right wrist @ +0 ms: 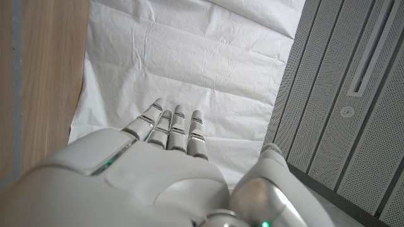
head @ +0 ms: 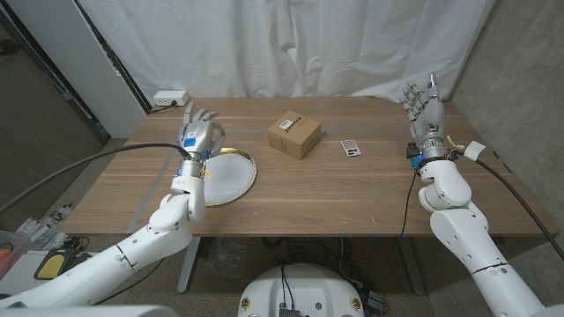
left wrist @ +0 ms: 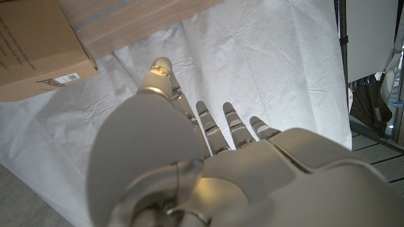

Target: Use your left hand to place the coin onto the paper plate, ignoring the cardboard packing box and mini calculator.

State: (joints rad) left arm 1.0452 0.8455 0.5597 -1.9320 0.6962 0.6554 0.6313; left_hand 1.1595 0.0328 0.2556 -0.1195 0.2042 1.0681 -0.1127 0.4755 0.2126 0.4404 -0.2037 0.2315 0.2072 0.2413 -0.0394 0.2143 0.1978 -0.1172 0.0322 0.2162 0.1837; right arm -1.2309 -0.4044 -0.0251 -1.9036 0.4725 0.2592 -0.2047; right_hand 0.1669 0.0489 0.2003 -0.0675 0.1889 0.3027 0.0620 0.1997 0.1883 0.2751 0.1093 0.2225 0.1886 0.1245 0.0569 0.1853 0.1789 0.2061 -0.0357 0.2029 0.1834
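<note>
Wooden table (head: pixel 352 189), plank grain, white wrinkled curtain (head: pixel 291 44) behind the far edge, grey perforated wall panel (right wrist: pixel 353 107) off the right end. White power strip (head: pixel 169 98) at the far left corner.

My left hand (head: pixel 199 135) is raised above the table near the left end, over the far rim of the paper plate (head: pixel 231 180). Fingers spread and extended, holding nothing; the left wrist view shows my fingers (left wrist: pixel 211 129) straight out against the curtain, nothing between them. Forearm comes up from the near left corner.

Paper plate is white, round, with a gold rim, lying flat on the left half of the table, partly covered by my wrist. I cannot make out the coin on the plate or on the table; too small or hidden.

Cardboard packing box (head: pixel 293 134) sits mid-table toward the far edge, brown, closed, white label on top, turned at an angle; well apart from the plate. Mini calculator (head: pixel 351 148) lies flat just right of the box, small, light with dark keys.

My right hand (head: pixel 424 110) is held upright above the right end near the far edge, fingers apart and pointing up, released, nothing in it. Right wrist view: fingers (right wrist: pixel 170 129) straight, side by side, curtain behind.
</note>
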